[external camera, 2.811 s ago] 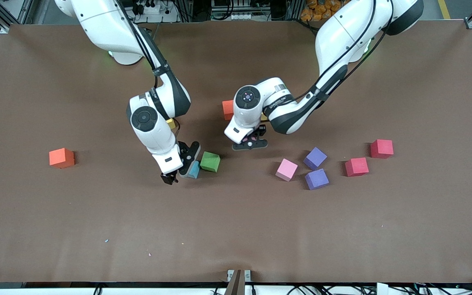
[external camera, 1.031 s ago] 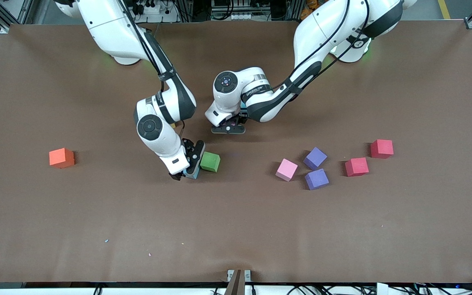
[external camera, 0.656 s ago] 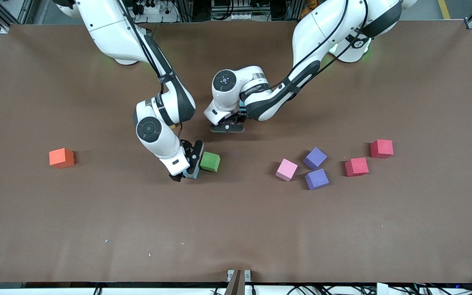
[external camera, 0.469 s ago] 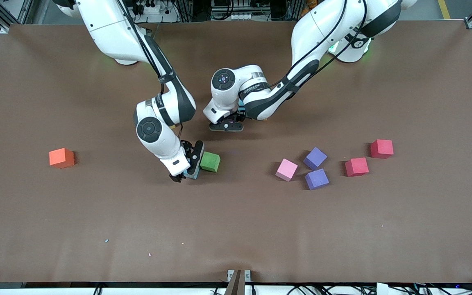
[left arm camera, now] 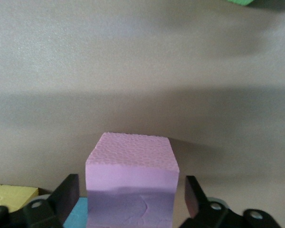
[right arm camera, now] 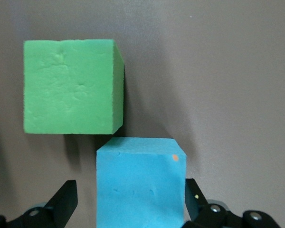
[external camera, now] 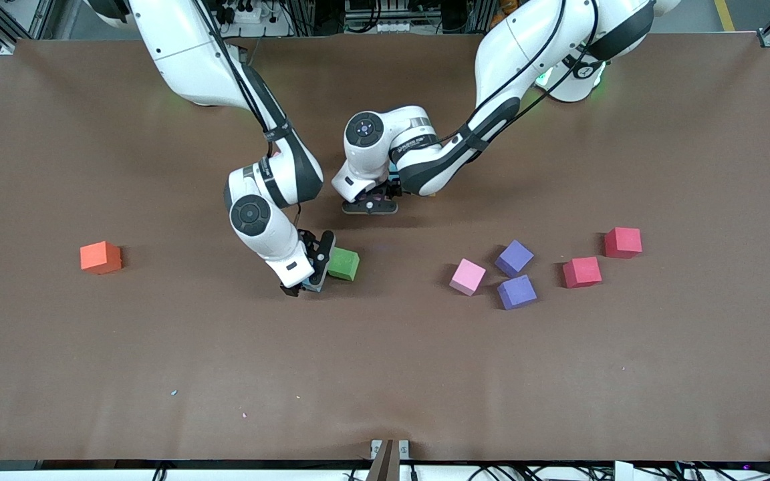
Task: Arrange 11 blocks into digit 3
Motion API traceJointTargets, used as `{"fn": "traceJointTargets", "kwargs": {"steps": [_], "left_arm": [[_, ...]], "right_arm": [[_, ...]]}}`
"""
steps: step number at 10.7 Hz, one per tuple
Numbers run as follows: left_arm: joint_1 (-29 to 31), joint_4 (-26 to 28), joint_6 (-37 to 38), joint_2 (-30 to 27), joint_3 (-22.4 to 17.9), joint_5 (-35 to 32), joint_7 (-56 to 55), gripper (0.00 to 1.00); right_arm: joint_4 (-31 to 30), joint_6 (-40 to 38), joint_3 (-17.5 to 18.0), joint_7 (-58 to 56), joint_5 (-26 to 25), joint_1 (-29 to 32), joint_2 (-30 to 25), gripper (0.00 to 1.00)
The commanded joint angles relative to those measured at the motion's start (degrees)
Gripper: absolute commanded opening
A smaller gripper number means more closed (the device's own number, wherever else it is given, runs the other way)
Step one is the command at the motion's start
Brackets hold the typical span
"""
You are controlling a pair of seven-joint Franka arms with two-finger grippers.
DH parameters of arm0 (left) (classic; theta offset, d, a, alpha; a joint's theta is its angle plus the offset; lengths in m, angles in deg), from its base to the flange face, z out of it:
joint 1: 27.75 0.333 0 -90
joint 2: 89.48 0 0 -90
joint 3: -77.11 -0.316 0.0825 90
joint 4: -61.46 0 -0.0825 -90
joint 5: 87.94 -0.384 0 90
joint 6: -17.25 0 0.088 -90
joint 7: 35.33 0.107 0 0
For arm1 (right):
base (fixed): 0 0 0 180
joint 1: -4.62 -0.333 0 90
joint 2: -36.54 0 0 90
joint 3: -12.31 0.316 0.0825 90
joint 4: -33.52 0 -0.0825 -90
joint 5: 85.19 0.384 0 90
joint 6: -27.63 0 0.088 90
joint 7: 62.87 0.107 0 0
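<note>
Blue block (right arm camera: 140, 183) on bench (external camera: 385, 374) near middle, flanked by fingers (right arm camera: 64, 199) of right claw (external camera: 305, 286), visible gap one side only, nothing gripped; green block (external camera: 343, 264) just beside it, toward left arm's end; left claw (external camera: 369, 206) low over bench farther from front camera, spread wide around pink block (left arm camera: 131, 183), small gap each side, no grip; yellow block (left arm camera: 12, 195) beside it; second pink block (external camera: 467, 276), two purple blocks (external camera: 515, 258), two red blocks (external camera: 581, 272) clustered toward left arm's end; orange block (external camera: 100, 257) alone toward right arm's end.
</note>
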Motion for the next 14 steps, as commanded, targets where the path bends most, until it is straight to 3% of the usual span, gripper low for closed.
{"fn": "traceJointTargets", "kwargs": {"steps": [1, 3, 5, 9, 14], "left_arm": [[0.09, 0.31, 1.85, -3.03, -0.05, 0.33, -1.04, 1.00], [0.18, 0.31, 3.09, -4.70, 0.04, 0.42, -2.44, 1.00], [0.70, 0.84, 5.62, -6.98, 0.04, 0.42, -3.85, 1.00], [9.56, 3.91, 7.22, -11.03, 0.39, 2.00, -3.07, 1.00], [21.69, 3.04, 8.71, -13.40, 0.13, 1.74, -4.47, 1.00]], "right_arm": [[1.19, 0.11, 0.13, -0.87, 1.40, 0.02, 0.71, 0.87], [1.28, 0.20, 0.13, -1.13, 1.40, 0.02, 1.06, 0.49], [1.28, 0.11, 0.13, -0.87, 1.40, 0.10, 1.15, 0.04], [1.63, -2.25, -0.13, -0.78, 3.67, 0.98, -0.16, 0.00], [1.46, -11.66, -2.85, 3.51, 7.72, 1.51, -5.52, 0.00]]}}
